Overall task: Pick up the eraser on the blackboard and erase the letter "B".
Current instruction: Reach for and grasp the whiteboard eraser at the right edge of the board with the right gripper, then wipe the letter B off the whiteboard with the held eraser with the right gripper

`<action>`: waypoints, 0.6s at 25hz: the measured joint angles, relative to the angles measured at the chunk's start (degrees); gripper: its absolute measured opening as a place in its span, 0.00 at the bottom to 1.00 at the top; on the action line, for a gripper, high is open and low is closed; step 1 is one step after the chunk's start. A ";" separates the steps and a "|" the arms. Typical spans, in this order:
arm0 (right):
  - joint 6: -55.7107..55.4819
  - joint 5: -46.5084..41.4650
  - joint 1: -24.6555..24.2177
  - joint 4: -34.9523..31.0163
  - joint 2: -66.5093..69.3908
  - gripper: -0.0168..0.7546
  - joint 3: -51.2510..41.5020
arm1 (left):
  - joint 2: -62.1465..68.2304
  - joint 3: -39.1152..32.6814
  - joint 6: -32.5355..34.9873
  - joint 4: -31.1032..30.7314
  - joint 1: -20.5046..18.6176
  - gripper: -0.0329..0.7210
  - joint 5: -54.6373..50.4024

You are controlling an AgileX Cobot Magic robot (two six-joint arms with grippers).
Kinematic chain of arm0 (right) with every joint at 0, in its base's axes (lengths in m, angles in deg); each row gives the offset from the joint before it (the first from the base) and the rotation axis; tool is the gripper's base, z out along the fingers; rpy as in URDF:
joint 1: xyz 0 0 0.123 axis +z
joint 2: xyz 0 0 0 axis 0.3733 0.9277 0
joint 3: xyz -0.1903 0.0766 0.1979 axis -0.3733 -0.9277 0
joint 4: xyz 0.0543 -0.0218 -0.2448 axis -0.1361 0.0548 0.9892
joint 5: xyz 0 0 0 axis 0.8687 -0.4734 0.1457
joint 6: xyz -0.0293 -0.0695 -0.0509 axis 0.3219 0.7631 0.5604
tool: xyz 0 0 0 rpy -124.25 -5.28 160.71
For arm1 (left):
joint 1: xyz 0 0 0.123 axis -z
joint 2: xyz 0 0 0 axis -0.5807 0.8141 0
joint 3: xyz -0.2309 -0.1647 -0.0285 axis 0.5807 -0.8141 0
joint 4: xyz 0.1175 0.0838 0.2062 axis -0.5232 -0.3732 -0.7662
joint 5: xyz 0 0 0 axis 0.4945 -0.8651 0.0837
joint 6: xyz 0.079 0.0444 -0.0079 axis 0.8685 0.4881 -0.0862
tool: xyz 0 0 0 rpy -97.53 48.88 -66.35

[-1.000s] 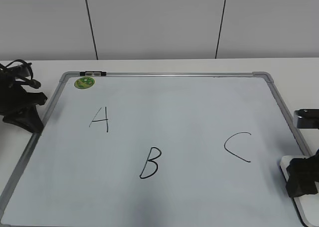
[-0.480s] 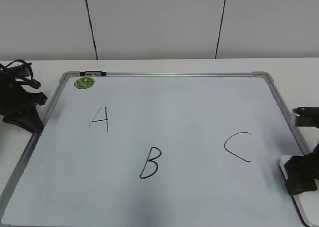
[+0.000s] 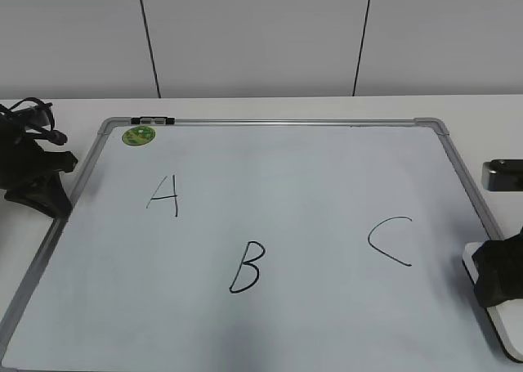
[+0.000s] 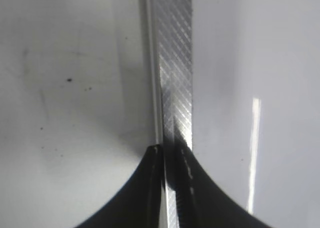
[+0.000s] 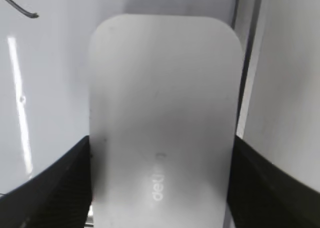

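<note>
The blackboard (image 3: 310, 176) is a white board with a grey frame, lying flat. It bears a black "A" (image 3: 163, 194), the letter "B" (image 3: 246, 267) near the front middle, and a "C" (image 3: 389, 241). The white eraser (image 3: 500, 329) lies at the board's right front edge. In the right wrist view the eraser (image 5: 160, 112) takes up the middle, top side up with grey lettering. My right gripper (image 3: 500, 280) (image 5: 160, 143) has a jaw against each long side of it. My left gripper (image 3: 37, 184) (image 4: 170, 150) is shut and rests over the board's left frame rail (image 4: 175, 62).
A round green magnet (image 3: 138, 135) sits at the board's far left corner, next to a small black clip (image 3: 152, 120) on the frame. The board lies on a white table (image 3: 261, 106) with a white wall behind.
My right gripper has shifted slightly right and up at the board's right edge, and the eraser's visible corner has shifted with it. The left arm has not moved.
</note>
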 joint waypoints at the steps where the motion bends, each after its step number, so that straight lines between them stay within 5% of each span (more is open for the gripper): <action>1: 0.00 -1.01 0.09 0.04 -0.68 0.72 0.83 | 0.00 0.00 0.00 0.00 0.00 0.09 0.00; 6: 1.54 -8.19 3.26 -0.31 -1.78 0.72 7.31 | 0.00 0.00 0.00 0.00 0.00 0.09 -0.09; 15: 2.50 -13.96 15.89 -0.49 4.57 0.72 21.19 | 0.00 0.00 0.00 0.02 0.00 0.09 -0.09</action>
